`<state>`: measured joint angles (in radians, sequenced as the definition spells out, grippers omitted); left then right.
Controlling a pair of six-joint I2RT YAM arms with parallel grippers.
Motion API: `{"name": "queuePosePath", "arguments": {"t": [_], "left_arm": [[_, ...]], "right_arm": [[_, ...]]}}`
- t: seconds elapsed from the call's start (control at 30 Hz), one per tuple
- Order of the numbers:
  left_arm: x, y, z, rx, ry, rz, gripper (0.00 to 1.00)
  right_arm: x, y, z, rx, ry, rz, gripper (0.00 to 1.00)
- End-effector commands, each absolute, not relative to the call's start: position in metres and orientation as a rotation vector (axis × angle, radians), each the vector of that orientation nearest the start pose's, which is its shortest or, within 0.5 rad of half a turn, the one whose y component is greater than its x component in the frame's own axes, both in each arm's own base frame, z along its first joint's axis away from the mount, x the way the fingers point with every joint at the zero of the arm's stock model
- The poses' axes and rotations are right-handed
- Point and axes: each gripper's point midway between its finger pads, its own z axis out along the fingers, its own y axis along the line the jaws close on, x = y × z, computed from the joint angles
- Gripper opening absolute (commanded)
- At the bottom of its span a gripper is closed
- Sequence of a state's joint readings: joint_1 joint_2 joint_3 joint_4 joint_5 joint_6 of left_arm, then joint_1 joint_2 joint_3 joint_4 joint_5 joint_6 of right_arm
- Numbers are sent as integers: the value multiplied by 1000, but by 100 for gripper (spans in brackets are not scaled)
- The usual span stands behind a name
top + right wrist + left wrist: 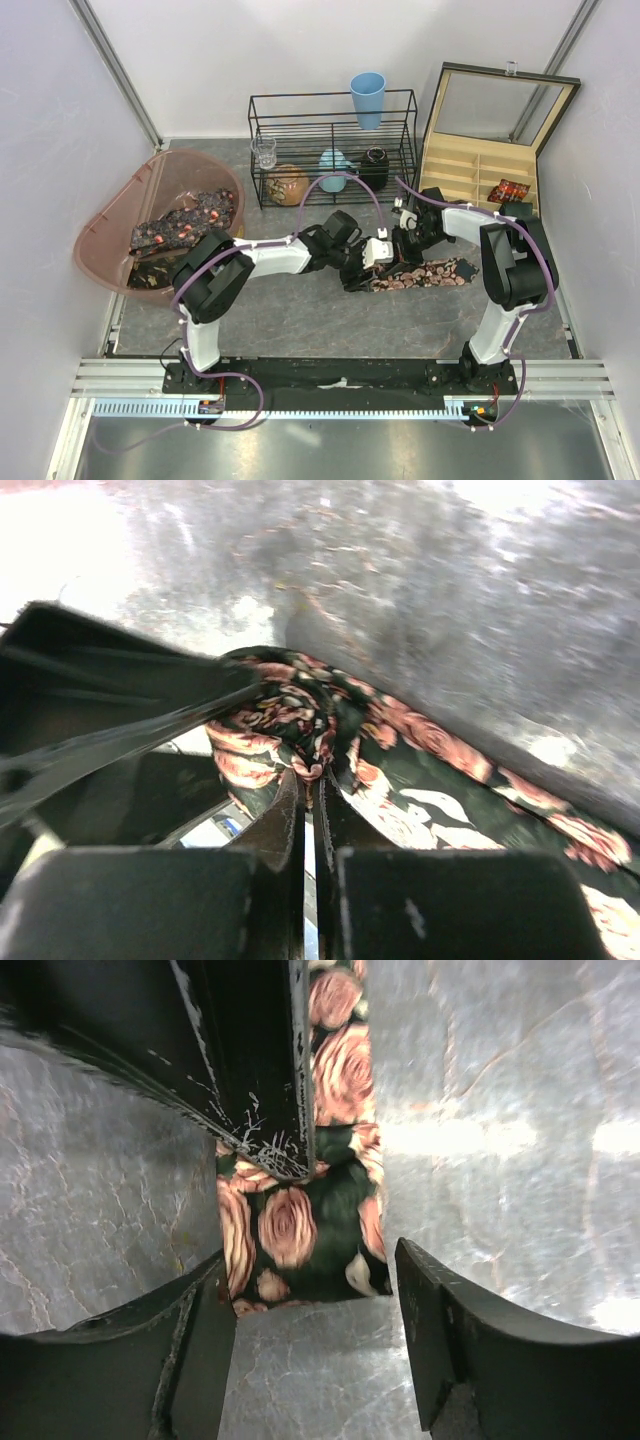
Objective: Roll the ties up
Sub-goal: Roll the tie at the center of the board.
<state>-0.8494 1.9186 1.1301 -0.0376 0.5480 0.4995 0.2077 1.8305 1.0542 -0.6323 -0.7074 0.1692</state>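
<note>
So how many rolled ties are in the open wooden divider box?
1: a coiled dark red-patterned tie in the tan box's right column; the right arm could hide more.

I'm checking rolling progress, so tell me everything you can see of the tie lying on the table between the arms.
The tie is dark fabric printed with pink-tan roses, lying stretched out on the grey table, not yet coiled, its left end bunched into a fold. The right gripper is shut on that fold; the left gripper stands open astride the end.

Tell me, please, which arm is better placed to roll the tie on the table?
Likely right: the right gripper is shut on the tie's folded end; the left gripper stands open astride it.
</note>
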Motion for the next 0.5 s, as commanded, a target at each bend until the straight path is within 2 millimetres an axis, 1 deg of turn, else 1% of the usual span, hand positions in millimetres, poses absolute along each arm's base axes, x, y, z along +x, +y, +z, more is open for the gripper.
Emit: {"name": "queuePosePath", "arguments": {"t": [0.0,0.07,0.1,0.17,0.3,0.33,0.37,0.47], "left_arm": [[245,-414,81,1561,1551,-935,69],[252,-418,92,1500,1533,-940,69],[250,-414,88,1481,1544,-956,70],[253,-411,93,1427,1528,-975,71],[255,-401,94,1349,1499,-1005,72],[258,-396,94,1309,1513,-1016,85],[258,-392,93,1282,1482,-1015,89],[258,-387,85,1242,1505,-1034,91]], "right_arm": [[271,133,-9,-162,3025,634,0],[272,132,-10,-174,3028,606,0],[272,131,-12,-181,3031,572,0],[275,132,-14,-178,3034,552,0],[281,131,-20,-171,3039,513,0],[281,130,-22,-170,3043,499,0],[279,132,-24,-180,3053,494,0],[274,131,-29,-178,3075,486,0]]}}
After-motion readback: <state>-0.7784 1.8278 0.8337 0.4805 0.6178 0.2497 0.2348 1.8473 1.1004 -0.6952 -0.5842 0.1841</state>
